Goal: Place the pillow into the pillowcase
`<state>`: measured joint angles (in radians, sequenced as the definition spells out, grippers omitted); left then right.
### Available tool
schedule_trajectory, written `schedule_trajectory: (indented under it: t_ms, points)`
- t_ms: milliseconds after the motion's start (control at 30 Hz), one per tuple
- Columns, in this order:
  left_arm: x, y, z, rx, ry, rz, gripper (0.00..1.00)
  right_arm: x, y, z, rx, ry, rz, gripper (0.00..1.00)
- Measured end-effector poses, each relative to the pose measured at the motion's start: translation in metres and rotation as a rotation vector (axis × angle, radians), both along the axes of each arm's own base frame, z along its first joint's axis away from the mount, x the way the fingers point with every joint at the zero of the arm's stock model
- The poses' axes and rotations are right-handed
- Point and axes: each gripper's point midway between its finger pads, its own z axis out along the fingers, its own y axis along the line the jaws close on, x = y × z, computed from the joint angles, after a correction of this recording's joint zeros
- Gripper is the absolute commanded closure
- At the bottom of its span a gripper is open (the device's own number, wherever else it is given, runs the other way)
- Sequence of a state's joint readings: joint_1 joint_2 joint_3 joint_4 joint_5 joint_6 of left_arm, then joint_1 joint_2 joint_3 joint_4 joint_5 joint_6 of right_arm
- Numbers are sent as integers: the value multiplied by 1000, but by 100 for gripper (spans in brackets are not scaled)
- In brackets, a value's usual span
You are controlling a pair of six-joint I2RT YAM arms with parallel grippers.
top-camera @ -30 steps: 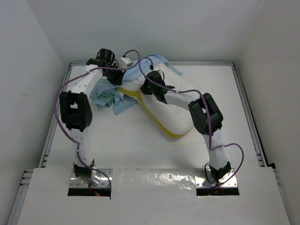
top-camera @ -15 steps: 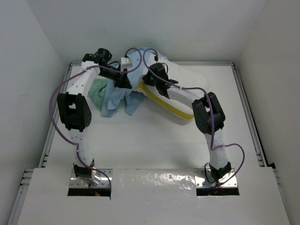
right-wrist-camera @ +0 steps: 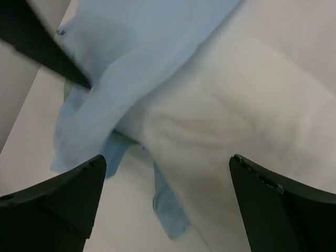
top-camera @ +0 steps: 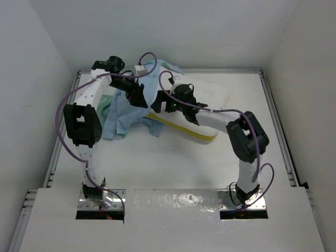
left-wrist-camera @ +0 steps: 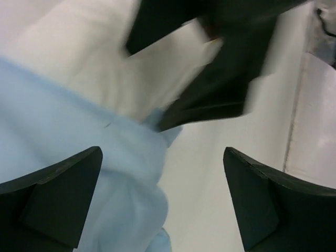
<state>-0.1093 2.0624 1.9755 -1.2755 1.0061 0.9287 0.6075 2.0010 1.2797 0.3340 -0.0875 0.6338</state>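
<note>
My left gripper (left-wrist-camera: 163, 152) and right gripper (right-wrist-camera: 168, 157) gape empty over the pillowcase (top-camera: 123, 113) draped on the pillow (top-camera: 212, 97), probably to regrip.

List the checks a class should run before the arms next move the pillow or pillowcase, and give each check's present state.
1. Left jaws open, gripping nothing: ok.
2. Right jaws open, gripping nothing: ok.
3. Pillow resting on the table: ok.
4. Pillowcase covers the whole pillow: not ok; only the end nearer the left arm lies under the cloth.
5. Pillowcase mouth located: cannot tell; the cloth is bunched.
</note>
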Motion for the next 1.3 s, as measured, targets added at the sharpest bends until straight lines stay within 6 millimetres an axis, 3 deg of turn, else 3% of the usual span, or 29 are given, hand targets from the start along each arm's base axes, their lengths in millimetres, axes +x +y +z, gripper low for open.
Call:
schedule_trajectory:
  t_ms: [33,67,100,133,167,200,233,267,300,333,400,467,533,600,633,667,700,800,900,933,1000,1033,1100,1167,1300]
  points:
    - [5,4,-3,26,-3,25,0,-9,-8,8,-23,-15,24,1]
    - [13,8,-4,56,-16,61,0,-15,-19,19,-46,-32,36,12]
    - [24,11,-4,79,-34,103,7,-15,-29,31,-66,-58,41,37]
    - [36,13,-2,101,-59,153,18,-12,-41,46,-90,-94,41,68]
    - [48,14,0,113,-79,198,34,-7,-55,60,-113,-123,32,88]
    - [63,15,3,123,-113,252,67,0,-68,73,-133,-138,8,97]
    - [80,16,8,133,-146,320,73,12,-84,87,-160,-156,-25,90]
    - [92,15,12,135,-172,360,67,24,-97,97,-180,-165,-61,45]
    - [107,13,16,142,-191,414,61,35,-110,103,-203,-165,-96,27]
    - [124,9,21,138,-224,452,48,46,-123,106,-231,-168,-128,16]
    - [161,-4,29,123,-299,524,35,65,-148,97,-302,-149,-190,8]
    - [183,-17,20,136,-342,571,25,79,-163,73,-373,-106,-225,12]
    - [188,-29,-2,178,-334,593,24,81,-170,30,-454,-24,-217,38]
    - [188,-37,-24,219,-305,614,24,69,-171,-26,-541,92,-170,59]
    - [186,-41,-35,243,-290,625,24,57,-170,-54,-589,147,-141,86]
    - [184,-43,-42,260,-279,631,24,48,-166,-72,-628,166,-112,98]
    - [181,-43,-49,280,-266,638,24,38,-160,-81,-661,166,-84,100]
    - [176,-36,-57,312,-259,665,23,-7,-129,-72,-704,85,16,100]
    - [169,-22,-55,343,-258,687,23,-85,-84,-64,-664,45,201,98]
    - [167,-20,-51,348,-265,689,23,-115,-70,-63,-637,42,265,86]
    - [165,-14,-42,362,-286,686,23,-161,-54,-61,-579,63,359,77]
    - [164,-12,-39,368,-297,679,23,-173,-51,-58,-554,78,378,56]
    - [161,-10,-38,385,-306,656,24,-176,-54,-51,-529,84,350,38]
    - [153,-8,-44,409,-291,619,23,-162,-62,-43,-503,82,294,24]
    - [115,-16,-59,396,-167,449,23,-121,-88,-26,-418,117,162,11]
